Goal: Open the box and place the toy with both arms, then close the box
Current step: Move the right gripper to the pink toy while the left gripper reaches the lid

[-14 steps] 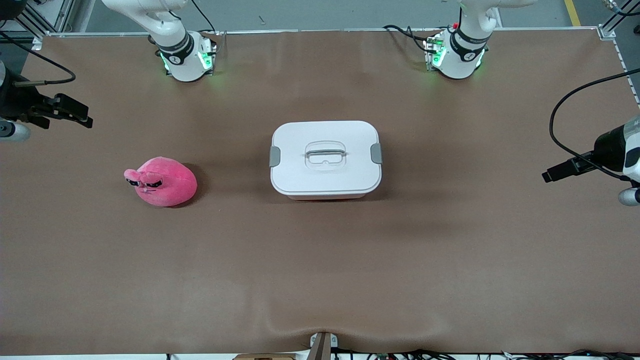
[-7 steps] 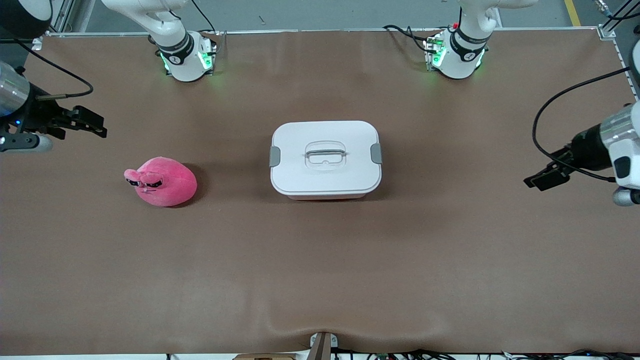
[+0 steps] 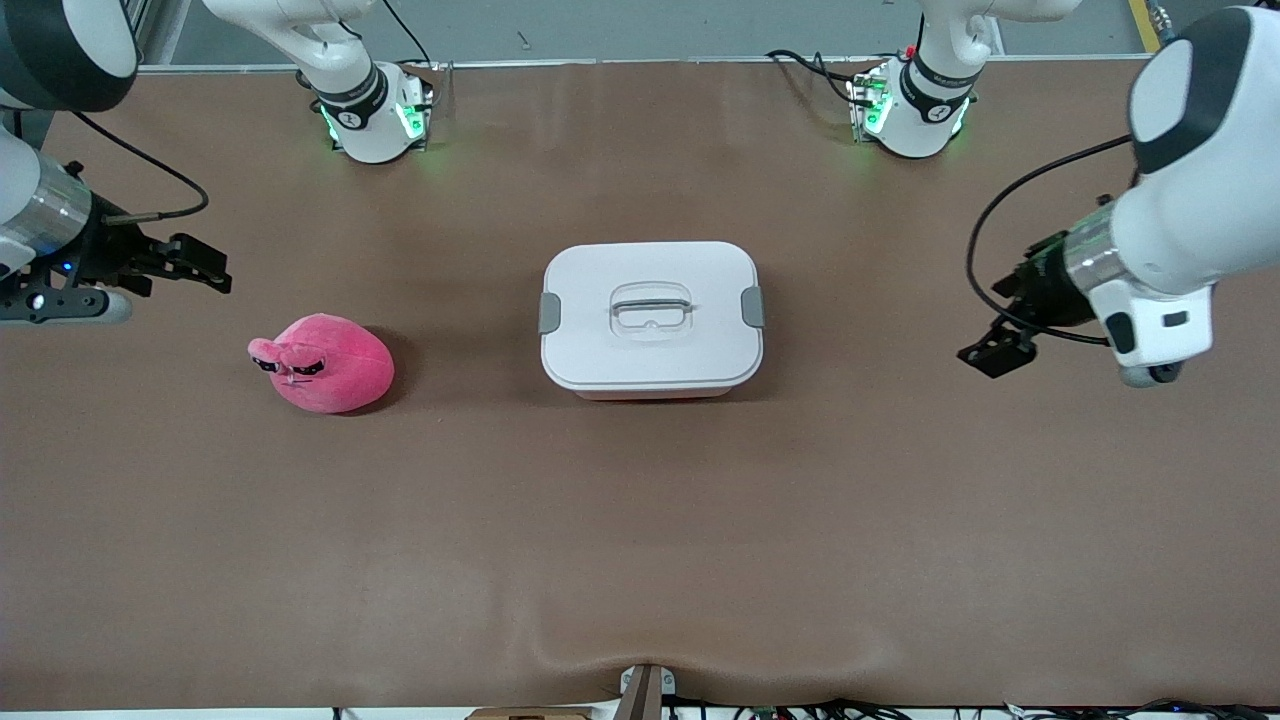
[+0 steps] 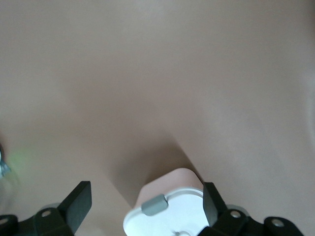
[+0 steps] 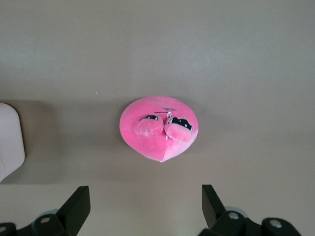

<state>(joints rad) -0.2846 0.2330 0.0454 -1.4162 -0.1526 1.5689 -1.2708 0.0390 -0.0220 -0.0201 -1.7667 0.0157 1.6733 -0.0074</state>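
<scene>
The box (image 3: pixel 650 330), a white-lidded tub with grey side clips and a recessed handle, stands shut in the middle of the table. The pink plush toy (image 3: pixel 322 363) lies toward the right arm's end, a little nearer to the front camera than the box. My left gripper (image 3: pixel 995 352) hangs open over bare table between the box and the left arm's end. Its wrist view shows a corner of the box (image 4: pixel 172 184) and one grey clip (image 4: pixel 155 205) between its fingers. My right gripper (image 3: pixel 205 270) is open over the table close to the toy (image 5: pixel 158 128), holding nothing.
Brown covering spans the whole table (image 3: pixel 640 520), with a wrinkle at its front edge. The right arm's base (image 3: pixel 375 115) and the left arm's base (image 3: pixel 915 110) stand along the edge farthest from the front camera. A small mount (image 3: pixel 645 690) sits at the front edge.
Both arms have swung in from the table's ends. The left gripper has moved toward the box, and the right gripper toward the toy. Box and toy have not moved.
</scene>
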